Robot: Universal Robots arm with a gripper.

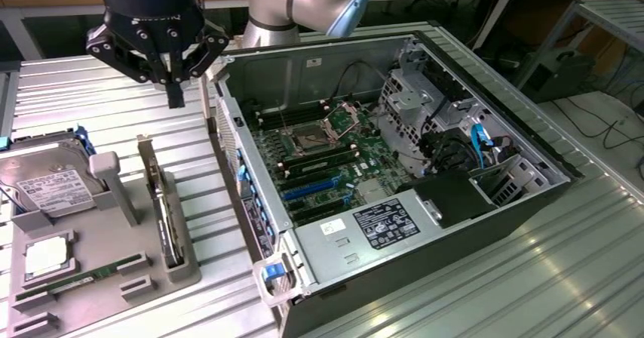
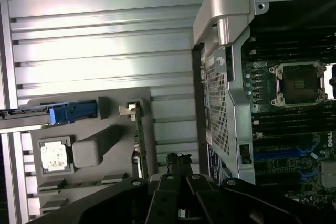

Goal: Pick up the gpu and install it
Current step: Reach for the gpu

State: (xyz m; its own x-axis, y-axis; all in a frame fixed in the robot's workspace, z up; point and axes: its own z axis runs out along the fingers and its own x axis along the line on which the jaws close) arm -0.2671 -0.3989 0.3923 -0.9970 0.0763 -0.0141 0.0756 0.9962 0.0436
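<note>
The gpu [image 1: 161, 202] stands on its long edge in a slot of the grey holder [image 1: 111, 278], a thin dark card with a silvery bracket end. In the wrist view the gpu [image 2: 139, 142] shows edge-on, with its bracket at one end. My gripper [image 1: 176, 95] hangs in the air well above the table, beyond the card's far end and near the case's corner. Its fingers are shut together and hold nothing. In the wrist view the gripper [image 2: 178, 162] points down beside the card. The open computer case [image 1: 523, 138] lies on the exterior view's right with its motherboard [image 1: 332, 172] exposed.
The holder also carries a hard drive [image 1: 45, 183] with a white label, a CPU [image 1: 45, 255] and a green RAM stick [image 1: 81, 274]. Blue slots [image 1: 307, 187] run across the motherboard below the CPU socket [image 2: 296, 82]. Ribbed metal table [image 1: 563, 270] lies all around.
</note>
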